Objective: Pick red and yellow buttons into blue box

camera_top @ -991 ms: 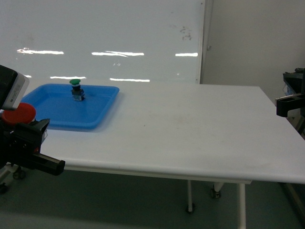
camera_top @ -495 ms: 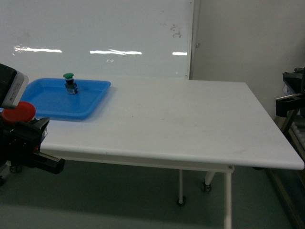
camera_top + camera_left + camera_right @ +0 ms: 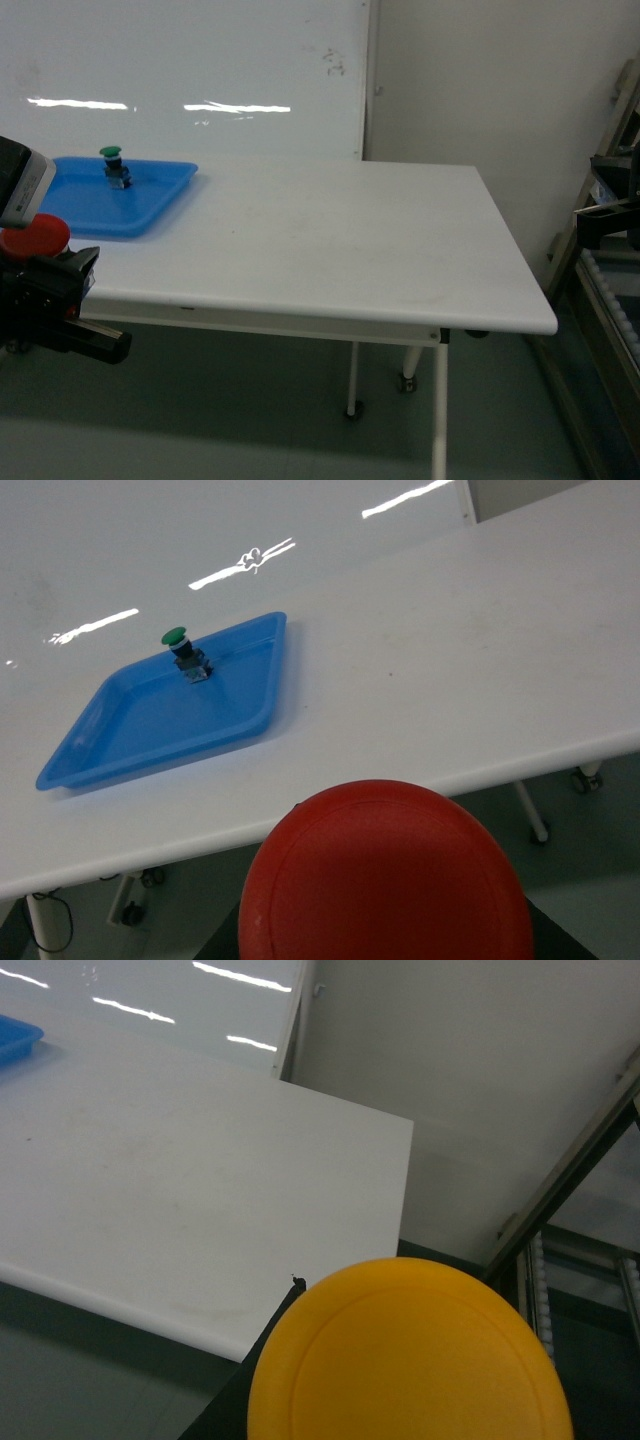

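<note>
The red button's (image 3: 33, 238) domed cap shows at the left edge of the head view, held in my left gripper (image 3: 50, 285) above the level of the table top. In the left wrist view the red button (image 3: 385, 875) fills the bottom and hides the fingers. The yellow button (image 3: 410, 1355) fills the bottom of the right wrist view in the same way, held in my right gripper (image 3: 605, 225) off the table's right end. Black gripper parts show just beside each cap. The blue box is out of view.
A shallow blue tray (image 3: 150, 205) at the white table's (image 3: 330, 240) far left holds an upright green-capped button (image 3: 113, 165). A metal rack (image 3: 610, 290) stands to the right of the table by the wall. Grey floor lies below.
The head view has swung to the right: the tray and table have slid left and the rack has come into sight. Both grippers keep their places in the frame with their buttons.
</note>
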Controlling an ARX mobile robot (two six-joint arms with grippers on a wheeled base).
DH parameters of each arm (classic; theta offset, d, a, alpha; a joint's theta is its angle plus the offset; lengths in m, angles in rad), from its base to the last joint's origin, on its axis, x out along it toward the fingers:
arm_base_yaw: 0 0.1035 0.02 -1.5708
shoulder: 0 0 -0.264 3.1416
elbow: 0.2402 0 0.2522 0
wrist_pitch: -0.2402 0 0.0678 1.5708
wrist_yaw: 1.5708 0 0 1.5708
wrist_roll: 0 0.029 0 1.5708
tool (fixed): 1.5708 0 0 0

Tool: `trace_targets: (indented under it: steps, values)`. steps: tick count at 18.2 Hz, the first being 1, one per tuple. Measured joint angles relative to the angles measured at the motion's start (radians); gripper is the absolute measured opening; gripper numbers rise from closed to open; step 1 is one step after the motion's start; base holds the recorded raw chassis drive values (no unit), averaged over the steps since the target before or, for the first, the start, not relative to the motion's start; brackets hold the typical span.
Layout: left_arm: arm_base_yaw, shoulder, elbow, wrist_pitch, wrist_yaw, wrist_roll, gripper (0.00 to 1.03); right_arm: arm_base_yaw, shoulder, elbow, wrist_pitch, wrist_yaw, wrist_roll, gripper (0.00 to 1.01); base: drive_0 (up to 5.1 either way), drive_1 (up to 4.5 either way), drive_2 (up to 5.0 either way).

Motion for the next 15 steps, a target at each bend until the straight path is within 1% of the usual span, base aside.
trace_targets:
  steps: [15]
  values:
    - [-0.001, 0.000, 0.000, 0.001, 0.001, 0.000, 0.25, 0.000, 0.000, 0.000, 0.000, 0.000, 0.000, 0.27, 4.7, -2.31, -2.3]
